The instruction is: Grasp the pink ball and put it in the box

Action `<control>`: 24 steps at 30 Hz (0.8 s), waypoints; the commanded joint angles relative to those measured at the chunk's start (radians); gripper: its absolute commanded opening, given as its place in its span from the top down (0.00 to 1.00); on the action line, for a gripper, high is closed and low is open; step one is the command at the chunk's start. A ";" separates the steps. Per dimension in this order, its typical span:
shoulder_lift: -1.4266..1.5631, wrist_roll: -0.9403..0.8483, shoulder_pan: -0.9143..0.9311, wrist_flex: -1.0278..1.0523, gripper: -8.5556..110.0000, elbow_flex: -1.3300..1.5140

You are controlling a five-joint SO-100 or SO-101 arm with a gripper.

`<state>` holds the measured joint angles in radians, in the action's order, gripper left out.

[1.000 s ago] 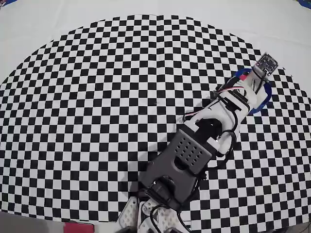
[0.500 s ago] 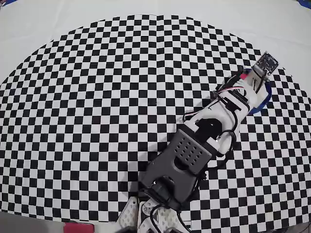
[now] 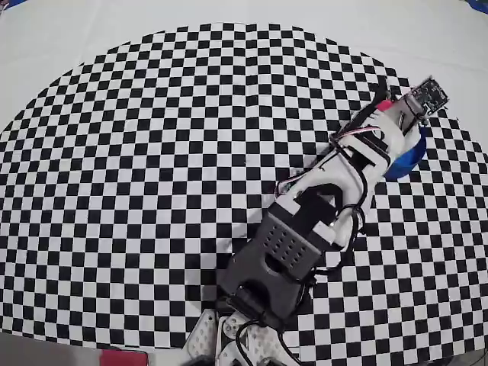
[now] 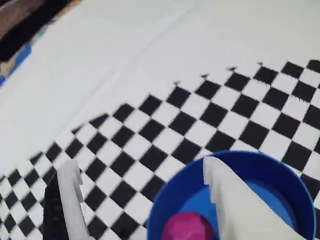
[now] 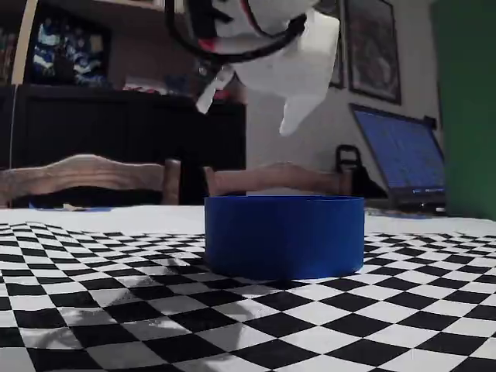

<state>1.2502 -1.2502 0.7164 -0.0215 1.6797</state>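
Checkered mat (image 4: 210,120) under blue box (image 4: 185,190), pink ball (image 4: 189,226) inside; no legible writing.

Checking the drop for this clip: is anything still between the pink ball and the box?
Nothing visible. The pink ball already lies inside the box, and the open gripper hangs above it.

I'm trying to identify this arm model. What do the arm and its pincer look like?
The arm has white plastic segments with dark grey and black motor housings, one perforated with small holes. Thin black, red and white cables loop along it. The pincer has white fingers, with a small circuit board mounted near it.
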 commanded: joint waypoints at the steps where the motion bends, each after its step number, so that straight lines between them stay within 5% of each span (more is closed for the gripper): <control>1: 0.126 0.146 -0.028 -0.009 0.69 -0.005; 8: 0.288 0.508 -0.098 -0.009 0.93 0.040; 24: 0.951 1.023 -0.364 0.209 0.93 0.492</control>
<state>2.0540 -0.2730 0.4050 0.1273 2.1276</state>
